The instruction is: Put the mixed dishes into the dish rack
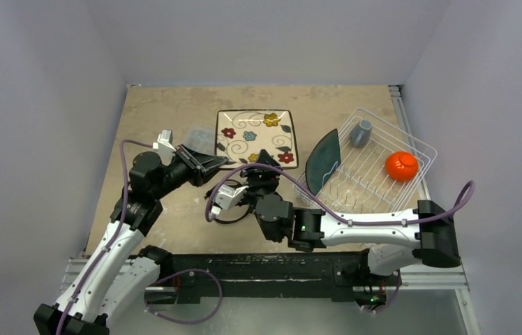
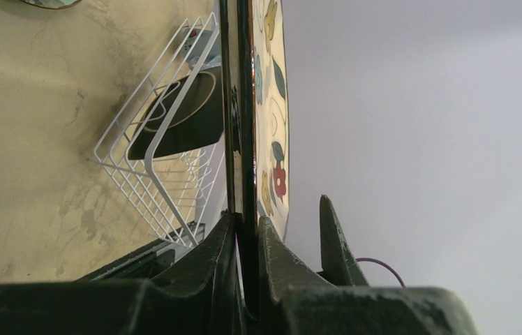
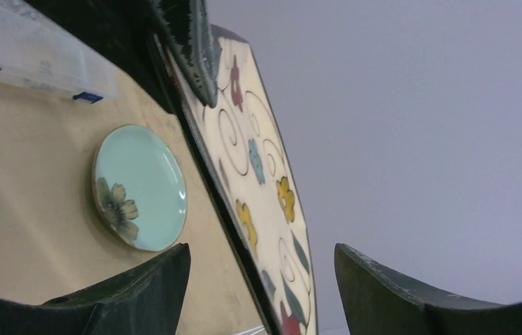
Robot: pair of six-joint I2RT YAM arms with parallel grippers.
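My left gripper is shut on the near-left edge of the dark-rimmed square patterned plate and holds it above the table; the left wrist view shows the jaws pinching its rim. My right gripper is open, its fingers on either side of the plate's near edge without touching it. The pale mint round plate lies on the table under the held plate. The white wire dish rack holds the grey-blue mug, the orange bowl and the dark teal plate standing on edge.
A clear plastic compartment box sits on the table behind my left gripper, also in the right wrist view. A black coiled cable lies beneath my right wrist. The rack stands close to the table's right edge.
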